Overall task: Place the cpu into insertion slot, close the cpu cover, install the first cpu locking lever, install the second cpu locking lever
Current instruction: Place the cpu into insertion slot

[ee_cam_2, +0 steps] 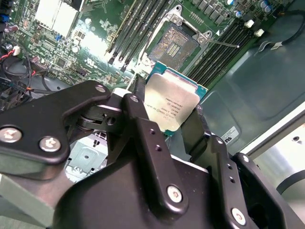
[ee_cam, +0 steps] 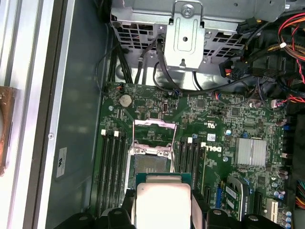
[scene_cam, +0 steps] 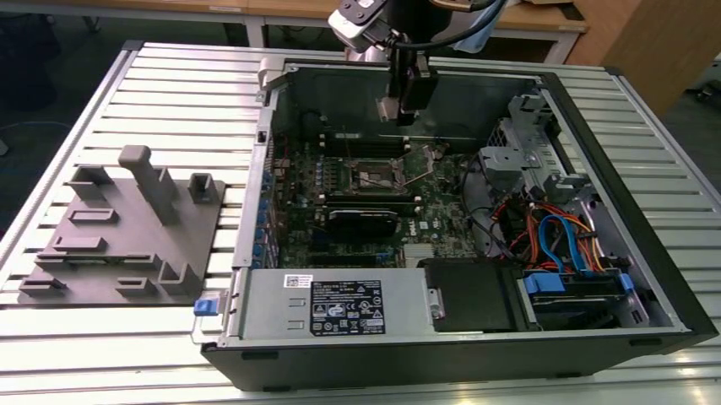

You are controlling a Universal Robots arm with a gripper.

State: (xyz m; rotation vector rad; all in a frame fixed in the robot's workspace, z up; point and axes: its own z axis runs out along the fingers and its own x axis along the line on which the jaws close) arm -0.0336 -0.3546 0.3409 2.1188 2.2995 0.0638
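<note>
My gripper (scene_cam: 398, 114) hangs inside the open computer case, above the back part of the green board. It is shut on the cpu (ee_cam_2: 171, 106), a flat square chip with a silver-grey top and a green rim, pinched by its edges between the two black fingers (ee_cam_2: 138, 102). The insertion slot (ee_cam: 151, 163) lies open just ahead of the held cpu (ee_cam: 162, 200), its dark contact field (ee_cam_2: 178, 43) bare. The cpu cover (ee_cam: 153, 122) is swung up off the slot on its hinge. A thin locking lever (ee_cam_2: 224, 44) sticks out beside the slot. The insertion slot (scene_cam: 372, 175) sits mid-board, below and in front of the gripper.
Long black memory slots (ee_cam: 112, 167) flank the socket on both sides. A silver heatsink (ee_cam: 250, 151), a drive cage (scene_cam: 529, 160) and coloured cables (scene_cam: 552, 236) fill the exterior view's right. A power supply (scene_cam: 327, 308) sits in front; a grey fixture plate (scene_cam: 124, 236) lies outside the case.
</note>
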